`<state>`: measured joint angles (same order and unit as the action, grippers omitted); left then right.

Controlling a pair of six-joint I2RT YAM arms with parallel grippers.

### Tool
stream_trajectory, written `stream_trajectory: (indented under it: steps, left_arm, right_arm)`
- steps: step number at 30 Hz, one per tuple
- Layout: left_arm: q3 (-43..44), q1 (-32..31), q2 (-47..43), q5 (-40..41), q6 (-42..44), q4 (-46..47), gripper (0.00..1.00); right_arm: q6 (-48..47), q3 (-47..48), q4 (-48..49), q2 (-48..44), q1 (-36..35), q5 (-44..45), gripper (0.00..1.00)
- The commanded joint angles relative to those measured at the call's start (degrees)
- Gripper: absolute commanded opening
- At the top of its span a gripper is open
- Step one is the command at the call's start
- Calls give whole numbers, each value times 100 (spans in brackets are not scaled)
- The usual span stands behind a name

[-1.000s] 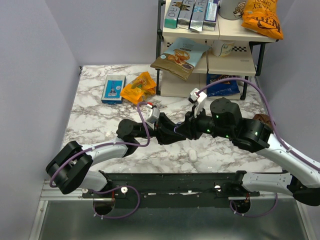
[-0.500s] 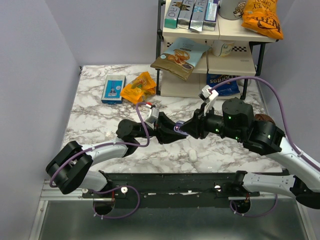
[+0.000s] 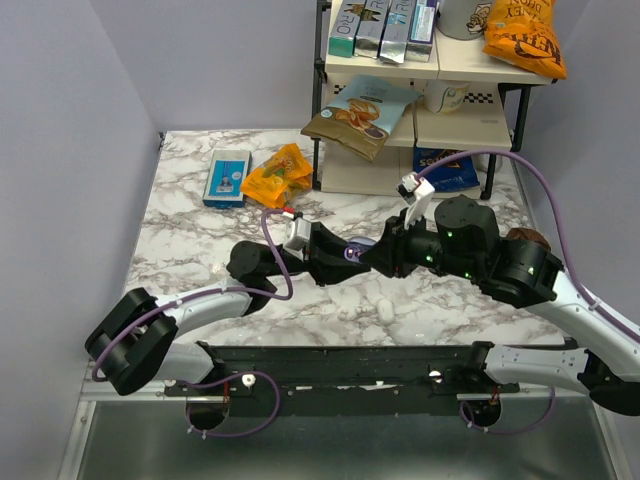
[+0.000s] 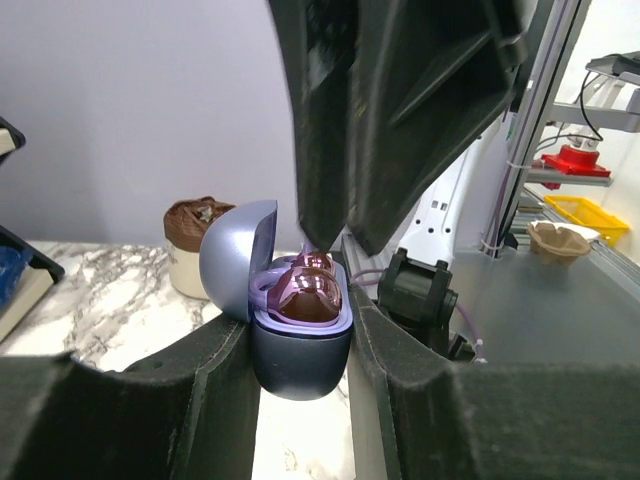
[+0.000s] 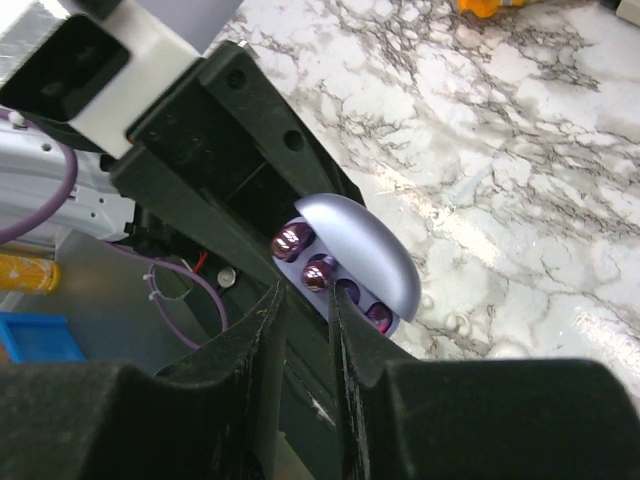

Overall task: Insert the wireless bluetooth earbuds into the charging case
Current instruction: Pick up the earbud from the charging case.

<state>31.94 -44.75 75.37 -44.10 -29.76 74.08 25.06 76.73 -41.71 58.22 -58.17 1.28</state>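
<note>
We are looking at two black robot arms meeting over a marble worktop [image 3: 200, 240]. The left gripper [image 4: 300, 340] is clenching its jaws on the charging case [image 4: 298, 372], a small blue-lilac puck, gripping its lower body from both sides. This is keeping the case upright, with its hinged lid [image 4: 235, 250] standing open and its cavity facing the other arm. A glossy purple earbud [image 4: 308, 295] is sitting in the top of the case, seemingly proud of the rim. The right gripper [image 5: 306, 292] is pointing down at it from above, its jaws standing narrowly apart with their tips at the earbud. We cannot tell whether they are pinching the earbud or only touching it. We are judging this to be the seating step.
</note>
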Motion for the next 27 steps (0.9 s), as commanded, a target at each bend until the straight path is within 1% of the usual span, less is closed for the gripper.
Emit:
stream_trajectory:
  steps: [1,10,23,27]
  left_arm:
    - [-109,-60,-251,33,356,1548,0]
    - [-180,-174,-392,-55,804,1135,0]
    - [-22,-482,-673,164,1859,-235,0]
    - [-48,-534,-682,191,1939,-307,0]
  right_arm:
    - [227,-35,-197,41,-28,355,31]
    - [298,132,-100,111,-28,347,32]
    - [412,149,-153,287,-28,470,32]
    - [465,220,-162,261,-19,584,33]
